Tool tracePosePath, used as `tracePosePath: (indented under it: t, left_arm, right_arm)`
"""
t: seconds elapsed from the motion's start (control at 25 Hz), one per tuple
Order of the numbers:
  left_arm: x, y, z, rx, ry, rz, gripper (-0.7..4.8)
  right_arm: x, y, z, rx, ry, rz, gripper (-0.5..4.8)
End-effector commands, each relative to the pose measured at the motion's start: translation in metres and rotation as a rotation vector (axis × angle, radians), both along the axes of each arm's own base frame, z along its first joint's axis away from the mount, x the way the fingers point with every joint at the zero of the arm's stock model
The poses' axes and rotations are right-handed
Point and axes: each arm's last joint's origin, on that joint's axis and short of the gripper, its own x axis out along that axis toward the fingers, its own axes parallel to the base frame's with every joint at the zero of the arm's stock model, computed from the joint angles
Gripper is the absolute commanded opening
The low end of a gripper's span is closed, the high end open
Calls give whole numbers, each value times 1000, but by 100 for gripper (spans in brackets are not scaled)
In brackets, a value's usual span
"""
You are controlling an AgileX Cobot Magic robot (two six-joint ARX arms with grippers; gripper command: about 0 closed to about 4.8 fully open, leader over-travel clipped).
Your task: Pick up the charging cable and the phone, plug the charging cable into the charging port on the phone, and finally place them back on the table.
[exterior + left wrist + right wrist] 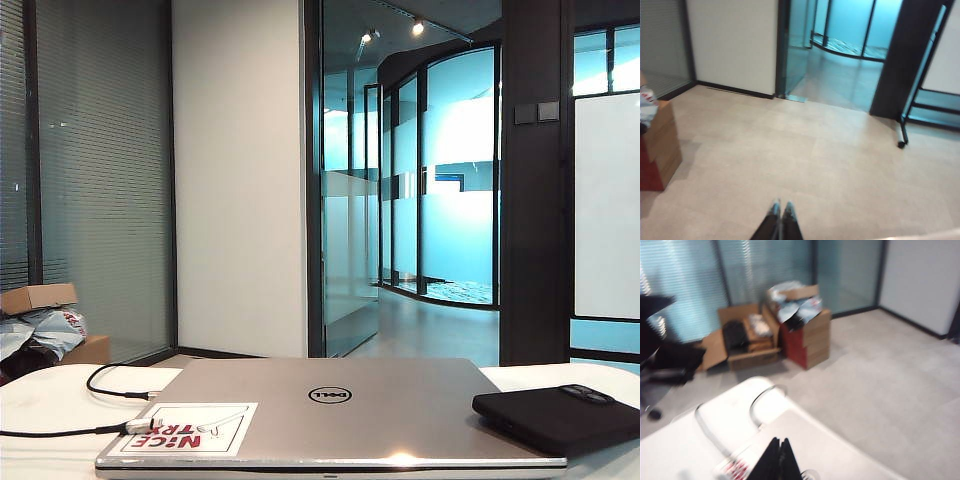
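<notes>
Resting on the white table in the exterior view, a closed silver Dell laptop fills the foreground, with a red-lettered sticker on the near left corner of its lid. The charging cable lies on the table to the left of the laptop, looping once, and its silver-white plug tip reaches onto the laptop lid at the sticker's left edge. The phone lies on the right, its near end overlapping the laptop's right edge, camera bump up. Neither arm shows in this view.

From the left wrist view, the left gripper points out over bare beige floor, its two dark fingers pressed together with nothing between them. A cardboard box stands at the side of the floor.

From the right wrist view, which is blurred, the right gripper hangs above the laptop lid, jaws closed tight and empty. The cable curves across the table corner beyond the fingertips, and the sticker shows just beside them. Open cardboard boxes sit on the floor past the table.
</notes>
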Motion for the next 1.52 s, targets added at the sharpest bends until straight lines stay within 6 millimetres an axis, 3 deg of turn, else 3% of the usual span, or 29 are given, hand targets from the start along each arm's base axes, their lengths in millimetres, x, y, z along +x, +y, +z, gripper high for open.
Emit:
tracePosePath:
  t: [0.04,0.28,0.64,0.68,0.88,0.92,1.24,1.52]
  left_arm:
    - [3,-10,0,50,-5,-57,-6]
    - [8,-29,-12,159,51,-162,-6]
    - [10,-34,-33,625,104,-265,3]
    - [10,-34,-34,628,115,-269,44]
    - [7,-34,-41,666,181,-298,425]
    - [7,-33,-43,680,194,-306,461]
    - [5,-33,-59,783,294,-374,475]
    - [29,-39,-83,824,342,-410,475]
  right_arm:
    - [-7,7,-5,-45,44,64,-9]
    - [-21,19,-15,-177,43,216,-9]
    - [-28,25,-16,-237,-8,280,-9]
    - [-28,25,-16,-237,-8,280,-9]
    - [-28,25,-16,-237,-8,283,-8]
    - [-28,25,-16,-237,-8,283,-8]
    - [-28,25,-16,-236,-8,283,-8]
    - [-28,25,-16,-237,-8,282,-9]
